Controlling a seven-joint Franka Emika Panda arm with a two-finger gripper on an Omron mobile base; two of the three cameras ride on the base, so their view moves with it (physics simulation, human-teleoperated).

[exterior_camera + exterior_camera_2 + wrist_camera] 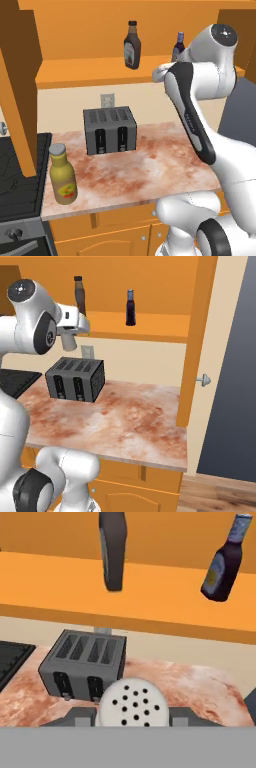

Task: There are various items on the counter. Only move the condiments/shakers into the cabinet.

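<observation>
Orange cabinet (150,607) shelf ahead, tool (132,714) clamped on perforated-top white shaker (132,704)

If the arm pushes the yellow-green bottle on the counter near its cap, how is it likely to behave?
The bottle stands upright, tall and narrow, so a push near the cap would probably tip it rather than slide it. It looks rigid and nearly full, so likely fairly heavy for its size. It stands near the counter's front edge and could fall off.

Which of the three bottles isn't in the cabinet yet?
The olive-yellow bottle with a grey cap: it stands on the counter left of the toaster. The dark brown squeeze bottle and the blue-purple bottle stand on the cabinet shelf.
</observation>
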